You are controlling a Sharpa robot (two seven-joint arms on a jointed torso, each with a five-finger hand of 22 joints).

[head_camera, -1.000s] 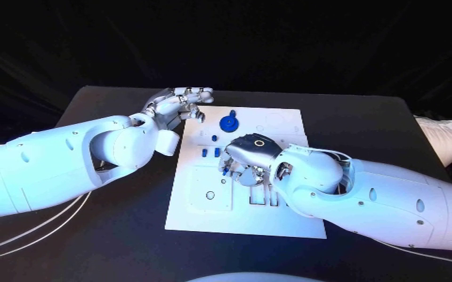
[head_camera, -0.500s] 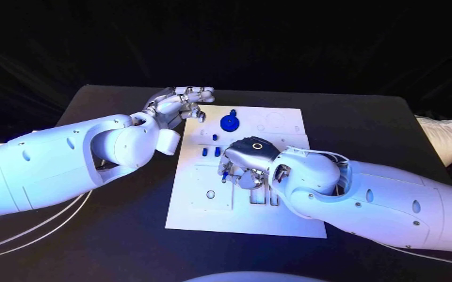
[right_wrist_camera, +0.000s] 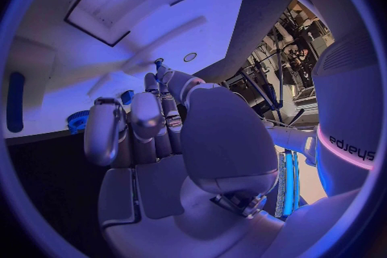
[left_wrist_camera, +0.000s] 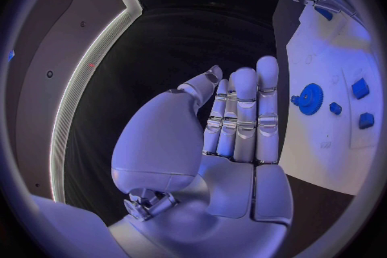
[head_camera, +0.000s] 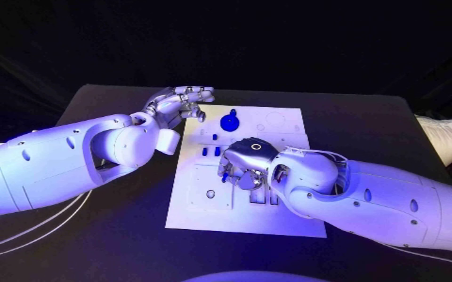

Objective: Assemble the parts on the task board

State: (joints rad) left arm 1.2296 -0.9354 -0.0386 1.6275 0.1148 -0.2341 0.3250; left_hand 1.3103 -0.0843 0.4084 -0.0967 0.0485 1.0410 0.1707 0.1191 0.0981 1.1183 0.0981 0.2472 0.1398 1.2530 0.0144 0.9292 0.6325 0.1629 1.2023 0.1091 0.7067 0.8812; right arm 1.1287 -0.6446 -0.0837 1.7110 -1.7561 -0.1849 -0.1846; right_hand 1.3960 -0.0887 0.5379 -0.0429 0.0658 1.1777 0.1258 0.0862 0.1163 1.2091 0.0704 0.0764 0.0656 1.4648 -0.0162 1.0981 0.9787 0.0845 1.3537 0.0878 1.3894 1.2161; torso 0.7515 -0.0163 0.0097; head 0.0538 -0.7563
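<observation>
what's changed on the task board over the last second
The right hand has crept slightly toward the board's near edge, low over the middle of the task board. It appears to hold a small blue part. The left hand stayed beside the board's far left corner, and the blue gear stayed put.

Right hand [head_camera: 247,161] blocks task board [head_camera: 283,220] centre; near edge open (left hand [head_camera: 179,106] off board).

Task board [head_camera: 283,220] lies mid-table [head_camera: 104,230]. Gear part [head_camera: 229,123] sits on the board's far end; small parts [head_camera: 204,153] lie nearer, toward its left edge. Left hand [head_camera: 179,106] is over the table just beside the board's far-left corner. Right hand [head_camera: 247,162] is above the board's middle, near the small parts.
</observation>
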